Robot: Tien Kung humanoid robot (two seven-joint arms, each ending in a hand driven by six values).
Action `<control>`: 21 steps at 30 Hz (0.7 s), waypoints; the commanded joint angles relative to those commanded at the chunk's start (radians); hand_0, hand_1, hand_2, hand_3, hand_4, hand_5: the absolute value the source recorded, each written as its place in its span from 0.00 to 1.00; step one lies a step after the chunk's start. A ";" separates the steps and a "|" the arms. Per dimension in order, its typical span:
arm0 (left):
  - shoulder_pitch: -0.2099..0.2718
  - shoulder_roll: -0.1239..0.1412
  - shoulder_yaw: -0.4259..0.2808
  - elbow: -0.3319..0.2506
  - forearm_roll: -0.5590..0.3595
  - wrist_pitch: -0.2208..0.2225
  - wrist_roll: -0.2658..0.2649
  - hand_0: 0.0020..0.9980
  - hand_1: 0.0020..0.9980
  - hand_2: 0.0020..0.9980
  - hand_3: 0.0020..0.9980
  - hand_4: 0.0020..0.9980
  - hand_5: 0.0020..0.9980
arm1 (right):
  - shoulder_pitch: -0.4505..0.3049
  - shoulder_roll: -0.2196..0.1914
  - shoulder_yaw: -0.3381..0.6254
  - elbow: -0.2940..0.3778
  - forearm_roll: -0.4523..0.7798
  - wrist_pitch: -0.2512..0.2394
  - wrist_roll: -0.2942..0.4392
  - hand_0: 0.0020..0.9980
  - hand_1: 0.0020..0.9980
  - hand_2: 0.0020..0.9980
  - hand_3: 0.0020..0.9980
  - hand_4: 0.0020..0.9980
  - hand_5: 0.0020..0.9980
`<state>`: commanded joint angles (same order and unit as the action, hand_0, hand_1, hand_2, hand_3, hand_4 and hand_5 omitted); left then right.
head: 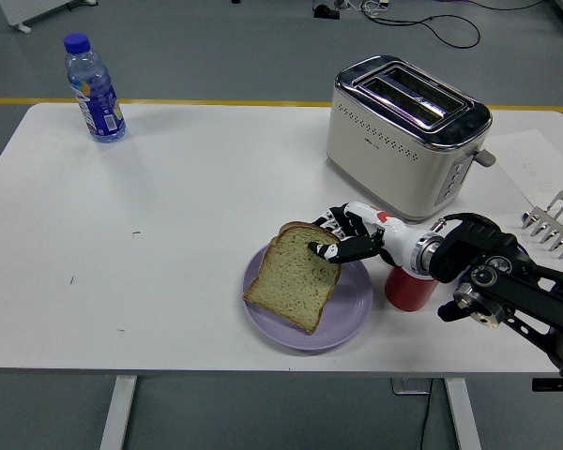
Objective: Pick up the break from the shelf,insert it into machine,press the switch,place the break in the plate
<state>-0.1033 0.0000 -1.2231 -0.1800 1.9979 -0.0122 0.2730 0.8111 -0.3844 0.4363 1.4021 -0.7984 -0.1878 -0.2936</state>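
Note:
A slice of bread [291,277] lies nearly flat on the purple plate [352,309], its far edge a little raised. My right hand [340,237] comes in from the right and its fingers [327,247] still pinch the slice's upper right corner. The cream toaster [408,133] stands behind the hand with both slots empty and its lever [485,157] on the right end. A metal rack [554,223] shows at the right edge. My left arm is out of sight.
A red cup [410,288] stands right under my right wrist, beside the plate. A water bottle [93,87] with a blue cap stands at the far left corner. The white table [169,234] stretches bare to the left of the plate.

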 joint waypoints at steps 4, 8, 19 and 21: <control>-0.002 0.000 0.002 0.000 -0.003 0.001 0.000 0.60 0.46 0.47 0.54 0.28 0.93 | 0.001 0.003 -0.003 -0.007 -0.065 0.012 -0.003 0.60 0.64 0.65 0.68 0.67 0.12; -0.002 0.000 0.004 0.000 -0.006 0.001 0.000 0.60 0.46 0.47 0.54 0.28 0.93 | 0.002 0.006 -0.004 -0.012 -0.145 0.025 0.000 0.60 0.64 0.65 0.68 0.67 0.12; -0.004 0.000 0.011 0.000 -0.014 0.001 0.000 0.60 0.46 0.46 0.54 0.28 0.93 | -0.003 0.001 0.022 0.001 -0.238 0.013 0.021 0.80 0.80 0.86 0.85 0.74 0.16; -0.004 0.000 0.013 0.000 -0.015 0.000 0.000 0.60 0.46 0.46 0.54 0.28 0.93 | -0.006 -0.002 0.031 0.008 -0.244 0.011 0.024 0.80 0.80 0.86 0.85 0.74 0.16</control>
<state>-0.1073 0.0000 -1.2103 -0.1800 1.9831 -0.0118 0.2734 0.8049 -0.3864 0.4673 1.4105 -1.0420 -0.1773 -0.2694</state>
